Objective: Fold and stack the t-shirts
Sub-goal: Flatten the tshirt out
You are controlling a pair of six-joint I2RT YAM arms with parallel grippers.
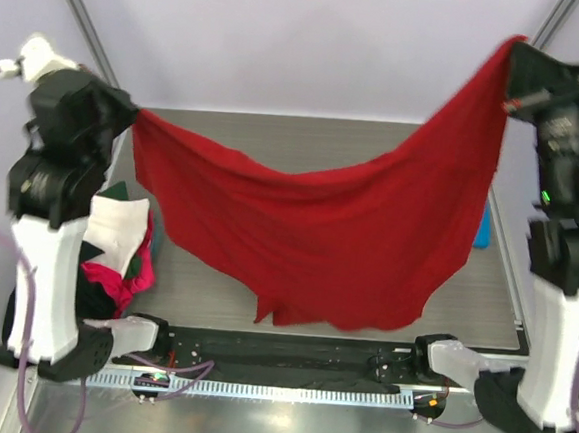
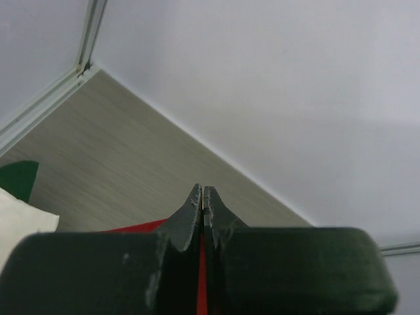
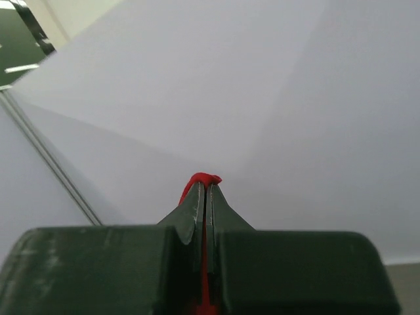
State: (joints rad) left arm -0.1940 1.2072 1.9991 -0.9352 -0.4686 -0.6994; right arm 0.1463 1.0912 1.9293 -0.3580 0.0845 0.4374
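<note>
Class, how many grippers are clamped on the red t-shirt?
2. The left gripper pinches the red t-shirt at its left end; the right gripper holds the right end higher. None hidden.

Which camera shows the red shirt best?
The top view: the whole red shirt hangs spread out. The left wrist view shows only a red sliver pinched in the left tool; the right wrist view, a small red tuft in the right tool.

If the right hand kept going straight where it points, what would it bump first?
Probably the plain pale wall; nothing else shows ahead of the right hand, shut on the deep red cloth t-shirt. How far is unclear.
</note>
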